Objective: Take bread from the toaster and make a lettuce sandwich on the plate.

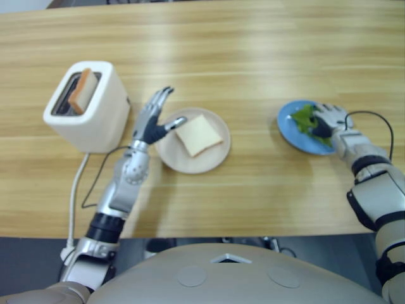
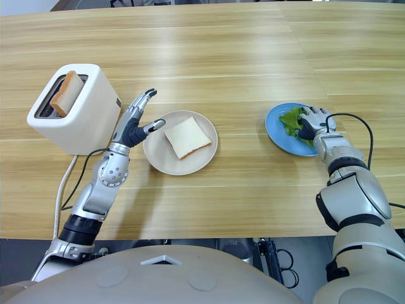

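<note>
A white toaster (image 1: 88,120) stands at the left with one bread slice (image 1: 83,90) sticking up from its slot. To its right a beige plate (image 1: 183,166) carries a single white bread slice (image 1: 199,134). My left hand (image 1: 154,117) is held at that plate's left rim, fingers spread and empty. At the right a blue plate (image 2: 278,140) holds green lettuce (image 2: 291,120). My right hand (image 2: 314,124) rests over the lettuce's right side with its fingers spread over the leaves, which still lie on the blue plate.
The toaster's white cord (image 1: 76,190) runs down to the near table edge on the left. A thin black cable (image 1: 373,117) loops beside my right wrist. The wooden table (image 1: 253,57) stretches wide behind the plates.
</note>
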Controlling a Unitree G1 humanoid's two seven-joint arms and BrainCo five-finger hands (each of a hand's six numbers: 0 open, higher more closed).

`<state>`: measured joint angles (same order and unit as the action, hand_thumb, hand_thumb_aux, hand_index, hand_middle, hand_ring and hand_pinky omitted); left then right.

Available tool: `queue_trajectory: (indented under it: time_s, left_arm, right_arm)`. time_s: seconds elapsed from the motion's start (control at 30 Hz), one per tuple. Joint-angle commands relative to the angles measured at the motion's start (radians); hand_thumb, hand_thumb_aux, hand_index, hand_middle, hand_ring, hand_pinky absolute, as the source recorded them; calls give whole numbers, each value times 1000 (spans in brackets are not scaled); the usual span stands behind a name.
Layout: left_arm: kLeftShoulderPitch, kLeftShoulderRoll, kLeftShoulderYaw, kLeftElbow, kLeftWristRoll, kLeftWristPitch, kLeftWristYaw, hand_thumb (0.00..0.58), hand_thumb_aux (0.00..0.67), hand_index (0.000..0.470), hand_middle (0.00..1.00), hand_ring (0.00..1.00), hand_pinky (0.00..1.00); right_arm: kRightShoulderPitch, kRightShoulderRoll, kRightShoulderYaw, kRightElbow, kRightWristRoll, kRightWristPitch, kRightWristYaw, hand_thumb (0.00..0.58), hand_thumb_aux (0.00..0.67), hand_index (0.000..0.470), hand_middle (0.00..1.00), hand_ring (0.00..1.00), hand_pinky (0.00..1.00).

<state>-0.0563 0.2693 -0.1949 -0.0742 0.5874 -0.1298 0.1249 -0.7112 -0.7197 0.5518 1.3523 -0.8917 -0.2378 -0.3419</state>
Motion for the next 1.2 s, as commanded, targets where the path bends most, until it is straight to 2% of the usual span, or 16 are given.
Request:
queue_trajectory:
  time_s: [0.03, 0.07, 0.17, 0.2, 0.23, 0.57, 0.6, 0.63, 0.67, 0.7, 0.73, 1.2]
  left_arm:
    - [10, 4, -4, -12, 11, 13, -12, 0, 0, 0, 0, 0, 0]
    - [10, 4, -5, -10, 11, 13, -12, 0, 0, 0, 0, 0, 0]
    - [7, 3, -9, -2, 13, 11, -11, 0, 0, 0, 0, 0, 0]
    - [7, 3, -9, -1, 13, 11, -11, 0, 0, 0, 0, 0, 0]
    - [8, 4, -8, -3, 14, 12, -11, 0, 0, 0, 0, 0, 0]
    - [9, 6, -10, 9, 16, 10, -7, 0, 0, 0, 0, 0, 0]
    - [9, 6, -11, 9, 16, 10, -7, 0, 0, 0, 0, 0, 0]
    - [9, 6, -12, 9, 17, 10, -7, 0, 0, 0, 0, 0, 0]
    - [9, 6, -12, 10, 17, 10, -7, 0, 0, 0, 0, 0, 0]
    - [11, 6, -12, 9, 17, 10, -7, 0, 0, 0, 0, 0, 0]
    - [12, 6, -12, 8, 18, 11, -7, 0, 0, 0, 0, 0, 0]
    - [26, 1, -23, 6, 28, 14, -8, 0, 0, 0, 0, 0, 0]
  right_arm:
    - [22, -9, 13, 3, 8, -18, -2, 579, 649, 446, 0, 0, 0]
    - [21, -13, 12, 0, 9, -20, -9, 580, 670, 460, 0, 0, 0]
    - [18, -26, 7, -6, 14, -28, -34, 580, 670, 460, 0, 0, 0]
    - [18, -30, 5, -8, 15, -31, -43, 580, 670, 460, 725, 725, 725]
    - [16, -32, 4, -9, 17, -33, -52, 580, 670, 460, 1000, 1000, 1000]
    - [13, -48, 5, -16, 26, -40, -89, 580, 670, 460, 1000, 1000, 1000]
    - [14, -49, 5, -17, 27, -41, -91, 580, 670, 460, 824, 824, 824]
    - [14, -50, 6, -18, 27, -40, -93, 536, 486, 334, 0, 0, 0]
    - [14, -51, 6, -21, 27, -40, -99, 454, 357, 245, 0, 0, 0]
    - [13, -52, 5, -25, 28, -42, -105, 454, 357, 245, 0, 0, 0]
    - [13, -53, 4, -27, 28, -43, -109, 0, 0, 0, 0, 0, 0]
    - [-32, -64, 17, -30, 15, -34, -105, 0, 0, 0, 0, 0, 0]
